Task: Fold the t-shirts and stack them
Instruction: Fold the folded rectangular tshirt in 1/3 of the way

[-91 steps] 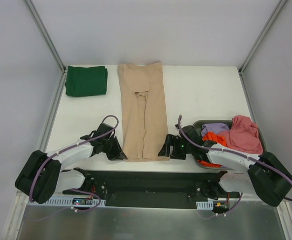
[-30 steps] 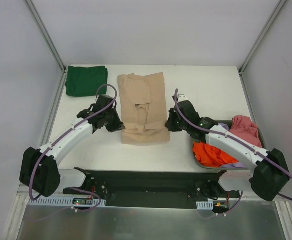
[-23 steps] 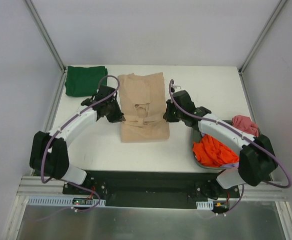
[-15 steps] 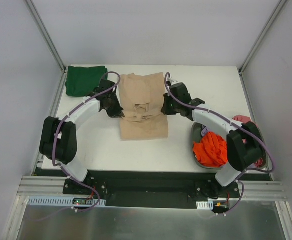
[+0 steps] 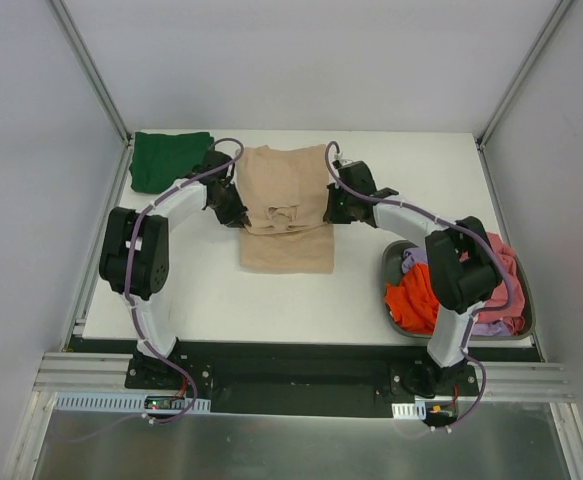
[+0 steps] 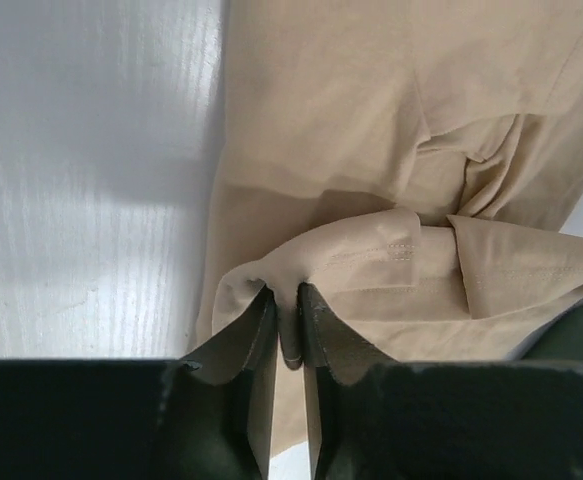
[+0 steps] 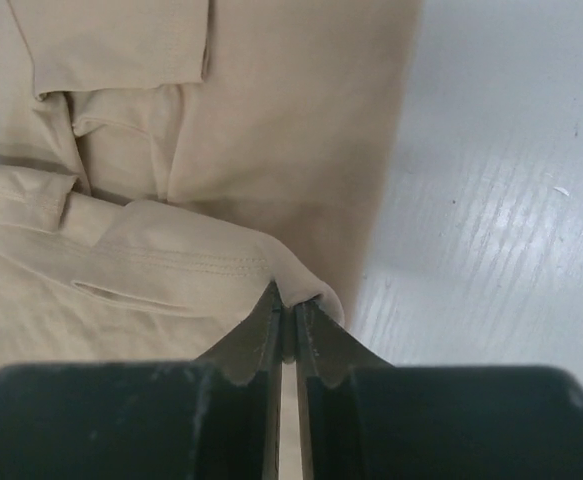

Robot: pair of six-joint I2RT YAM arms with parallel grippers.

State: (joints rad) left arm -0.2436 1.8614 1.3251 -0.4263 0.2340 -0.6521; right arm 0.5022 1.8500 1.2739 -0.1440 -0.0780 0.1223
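The beige t-shirt (image 5: pixel 286 190) lies mid-table, its near half doubled back over the far half. My left gripper (image 5: pixel 239 217) pinches the folded hem's left corner and my right gripper (image 5: pixel 329 214) its right corner. In the left wrist view the jaws (image 6: pixel 286 295) still have a ridge of beige cloth (image 6: pixel 321 120) between them. The right wrist view shows the same: the gripper (image 7: pixel 284 300) nips the hem of the cloth (image 7: pixel 291 130). A folded dark green t-shirt (image 5: pixel 171 160) lies at the far left.
A grey oval tub (image 5: pixel 391 262) at the right near edge holds orange-red (image 5: pixel 416 300), pink (image 5: pixel 501 265) and lilac (image 5: pixel 416 260) shirts. Metal frame posts rise at the table's far corners. White table (image 5: pixel 421 180) shows between the beige shirt and the tub.
Both grippers have carried the beige shirt's near hem away from the arm bases and over the far half, folding it shorter. Both arms now reach farther across the table.
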